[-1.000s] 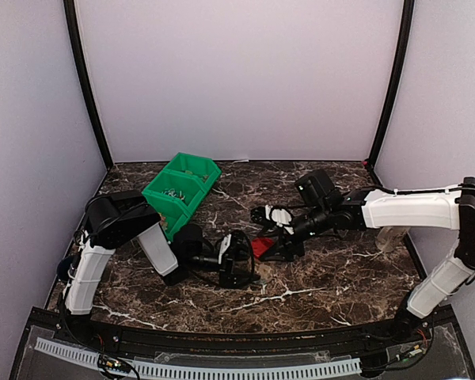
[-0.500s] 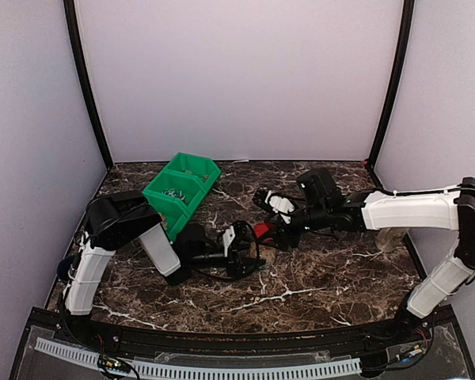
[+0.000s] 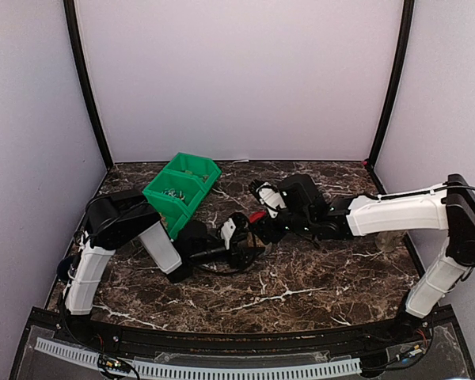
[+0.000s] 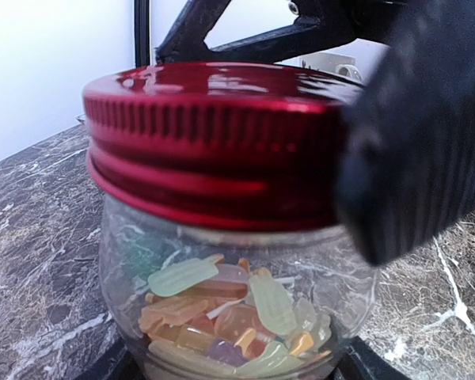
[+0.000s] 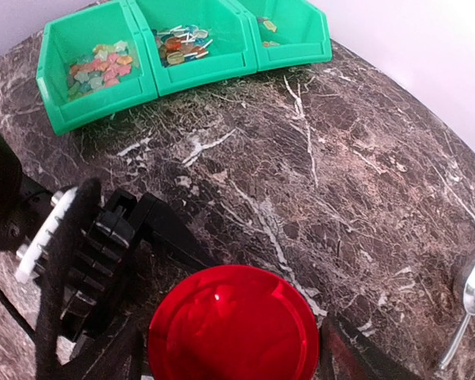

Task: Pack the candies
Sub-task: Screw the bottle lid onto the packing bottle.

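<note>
Clamping the jar (image 4: 237,261) of candies (image 4: 222,317), the left gripper (image 3: 244,241) faces the right gripper (image 3: 261,218) straddling the red lid (image 5: 233,324), grip unclear.

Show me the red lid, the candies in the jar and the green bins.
red lid (image 5: 233,324), right wrist view, top centre.
candies (image 4: 222,309), left wrist view, middle of the pile.
green bins (image 5: 95,113), right wrist view, left bin's front wall.

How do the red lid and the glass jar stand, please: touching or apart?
Touching. The left wrist view shows the red lid seated over the mouth of the glass jar, its lower rim against the glass with no gap.
</note>
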Available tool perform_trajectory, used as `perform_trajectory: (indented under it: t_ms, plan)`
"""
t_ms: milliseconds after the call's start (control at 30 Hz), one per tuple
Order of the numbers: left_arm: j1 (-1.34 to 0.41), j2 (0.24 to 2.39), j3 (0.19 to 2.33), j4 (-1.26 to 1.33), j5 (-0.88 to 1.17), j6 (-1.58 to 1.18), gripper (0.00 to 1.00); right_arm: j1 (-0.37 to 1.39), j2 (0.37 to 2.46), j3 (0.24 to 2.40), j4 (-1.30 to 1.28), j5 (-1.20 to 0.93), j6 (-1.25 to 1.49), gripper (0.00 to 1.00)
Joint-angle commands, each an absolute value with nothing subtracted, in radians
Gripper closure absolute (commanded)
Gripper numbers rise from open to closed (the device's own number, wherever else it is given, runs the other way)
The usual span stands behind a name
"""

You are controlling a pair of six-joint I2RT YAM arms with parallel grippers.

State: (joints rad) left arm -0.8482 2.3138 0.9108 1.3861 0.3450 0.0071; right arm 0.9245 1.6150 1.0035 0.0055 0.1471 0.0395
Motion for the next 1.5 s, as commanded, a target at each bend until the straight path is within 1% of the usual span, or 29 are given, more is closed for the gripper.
perform_trajectory:
  t_ms: [0,100,233,367,467,567,700,833,967,1167,1467]
  plan:
    - [-0.847,2.33,0.893,1.181,0.318,0.023,0.32,0.939,1.568,1.012,-0.023,0.223,0.031,0.19]
    - [-0.847,2.329,0.891,1.181,0.339,0.031,0.32,0.919,1.51,0.992,-0.045,0.181,-0.015,0.1]
    - [-0.847,2.328,0.883,1.197,0.391,0.033,0.32,0.887,1.441,0.969,-0.11,0.096,-0.095,0.02]
    - [-0.846,2.324,0.859,1.257,0.509,0.038,0.32,0.846,1.374,0.943,-0.179,-0.013,-0.183,0.0]
    - [-0.845,2.325,0.816,1.384,0.668,0.017,0.32,0.836,1.326,0.906,-0.177,-0.112,-0.293,0.0]
    - [-0.845,2.324,0.817,1.412,0.77,-0.006,0.32,0.836,1.299,0.869,-0.146,-0.216,-0.375,0.0]
    - [-0.845,2.325,0.835,1.363,0.823,0.003,0.32,0.836,1.349,0.908,-0.161,-0.308,-0.426,0.01]
    - [-0.846,2.325,0.839,1.352,0.852,0.004,0.32,0.837,1.446,0.96,-0.208,-0.419,-0.483,0.07]
    - [-0.846,2.325,0.84,1.344,0.869,0.008,0.32,0.837,1.476,0.949,-0.161,-0.531,-0.506,0.09]
    - [-0.846,2.326,0.85,1.326,0.887,0.01,0.32,0.835,1.446,0.91,-0.085,-0.541,-0.515,0.13]
    - [-0.845,2.328,0.856,1.319,0.899,0.006,0.32,0.832,1.498,0.927,-0.095,-0.552,-0.509,0.18]
